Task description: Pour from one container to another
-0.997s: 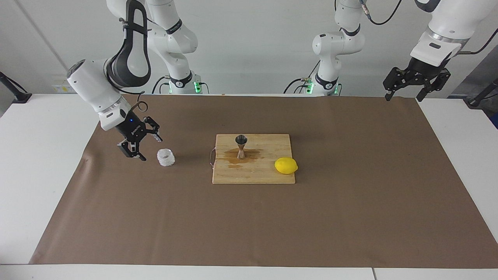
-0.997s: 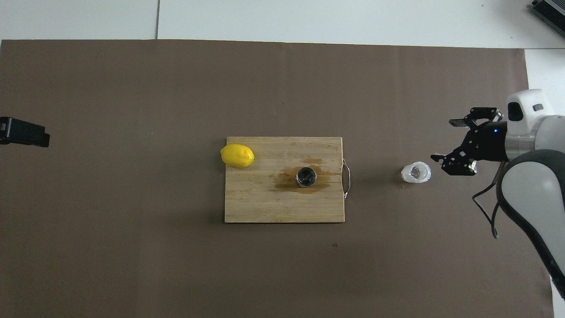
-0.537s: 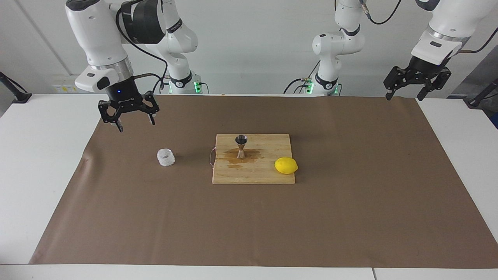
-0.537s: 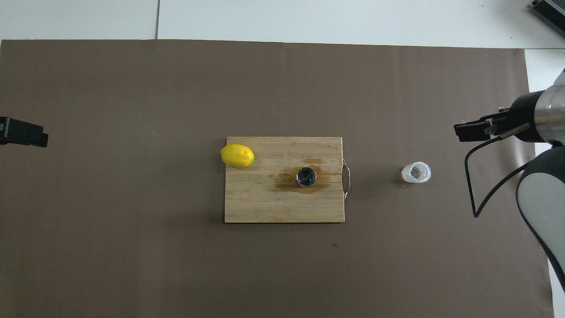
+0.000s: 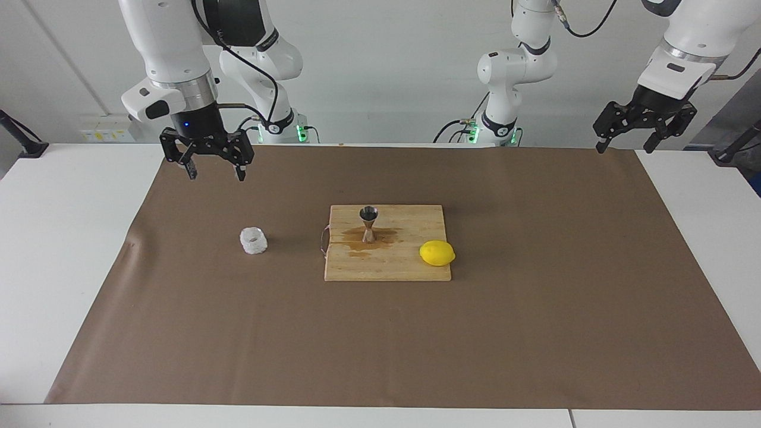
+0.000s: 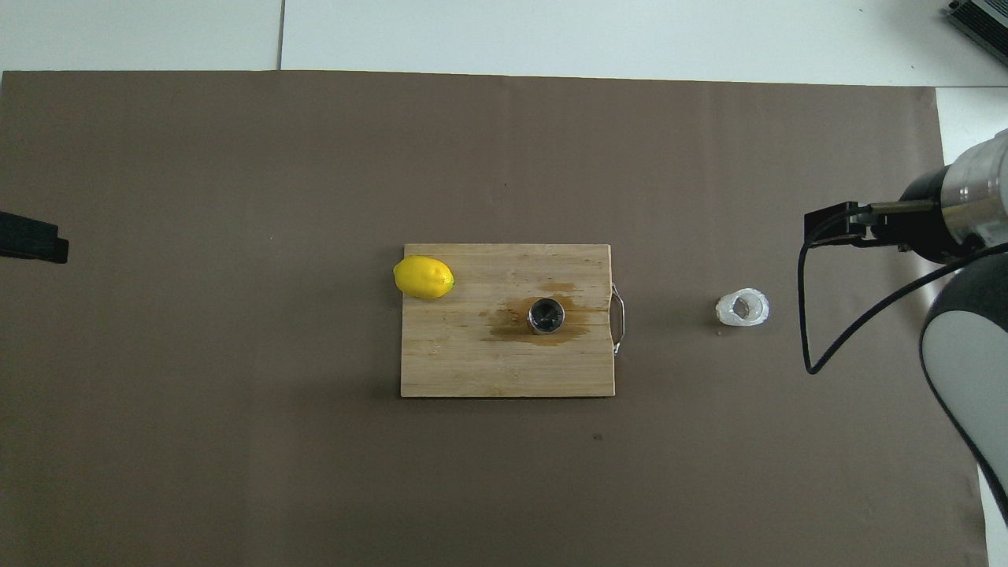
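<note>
Facing view, upper left of frame: right gripper [image 5: 215, 172] up in the air over the brown mat [image 5: 535, 333], pointing straight down, fingers spread wide, nothing held. Well apart from the cup [image 5: 254, 241], which sits lower in frame, left of centre, upright on the mat, untouched. Overhead view: same gripper [image 6: 827, 227] poking in at the right edge, upper right of the cup [image 6: 742, 308]; black cable looping down below it.

Upper right of the facing view: left gripper [image 5: 642, 134] hanging at the mat's corner, fingers apart, empty, waiting. Only a dark tip [image 6: 30, 239] showing at the left edge of the overhead view.

Centre of both views: wooden board [image 5: 410, 267] flat on the mat, metal handle [image 5: 324, 241] at its end toward the cup. Jigger [image 5: 368, 224] upright on the board, in the upper half of it in the facing view, open cone upward. From overhead, jigger [image 6: 546, 316] seen as a dark round mouth, right of the board's [image 6: 472, 362] middle. Brown wet stain [image 5: 380, 238] spread on the wood around its foot. Lemon [image 5: 437, 253] at the board's end away from the cup, lower right of the board in the facing view, partly over its edge; upper left corner of the board from overhead [image 6: 424, 277].

Cup clear of the board, beside the handle end, a stretch of bare mat between them.
</note>
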`<state>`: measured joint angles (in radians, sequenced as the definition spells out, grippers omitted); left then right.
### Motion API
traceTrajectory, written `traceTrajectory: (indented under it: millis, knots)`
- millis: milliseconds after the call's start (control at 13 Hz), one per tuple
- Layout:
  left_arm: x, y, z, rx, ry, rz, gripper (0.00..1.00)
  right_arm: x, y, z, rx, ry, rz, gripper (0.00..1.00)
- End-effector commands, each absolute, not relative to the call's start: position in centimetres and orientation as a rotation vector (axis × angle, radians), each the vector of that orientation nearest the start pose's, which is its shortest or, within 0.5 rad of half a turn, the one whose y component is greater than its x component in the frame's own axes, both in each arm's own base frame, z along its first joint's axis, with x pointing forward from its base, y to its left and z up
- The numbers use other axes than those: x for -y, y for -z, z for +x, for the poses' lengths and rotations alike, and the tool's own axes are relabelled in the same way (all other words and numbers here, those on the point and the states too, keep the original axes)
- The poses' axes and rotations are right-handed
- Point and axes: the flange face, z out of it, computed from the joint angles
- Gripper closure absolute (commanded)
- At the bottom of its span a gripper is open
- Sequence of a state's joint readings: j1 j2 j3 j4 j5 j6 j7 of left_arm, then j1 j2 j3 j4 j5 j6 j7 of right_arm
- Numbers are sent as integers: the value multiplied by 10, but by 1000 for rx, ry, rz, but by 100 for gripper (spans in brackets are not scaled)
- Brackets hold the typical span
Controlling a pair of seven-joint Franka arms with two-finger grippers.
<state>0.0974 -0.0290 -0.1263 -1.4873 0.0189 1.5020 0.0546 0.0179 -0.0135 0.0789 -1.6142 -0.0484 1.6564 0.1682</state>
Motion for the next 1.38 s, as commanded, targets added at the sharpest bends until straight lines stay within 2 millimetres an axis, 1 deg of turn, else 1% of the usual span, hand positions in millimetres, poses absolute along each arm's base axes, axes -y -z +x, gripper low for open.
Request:
traceTrajectory:
  millis: [0, 230, 767, 844, 921, 997, 1151, 1304]
  knots:
    - [13, -676, 531, -126, 54, -3126, 0, -42, -625, 547, -169, 32, -3160, 0]
    - [11, -673, 531, -128, 9, -3127, 0, -43, -619, 541, -218, 4, -3160, 0]
    - [13, -673, 531, -133, 9, -3128, 0, -43, -612, 532, -199, -52, -3165, 0]
    - [11, -673, 531, -128, 4, -3128, 0, -44, -608, 531, -194, -65, -3163, 0]
    - [7, -674, 529, -128, -8, -3128, 0, -43, -609, 529, -203, -67, -3142, 0]
    - [-4, -674, 528, -124, -13, -3132, 0, -38, -607, 530, -220, -69, -3129, 0]
    - [-6, -671, 529, -187, -24, -3142, 0, -37, -606, 529, -222, -69, -3128, 0]
    - [-8, -671, 530, -185, -26, -3143, 0, -38, -606, 529, -218, -67, -3128, 0]
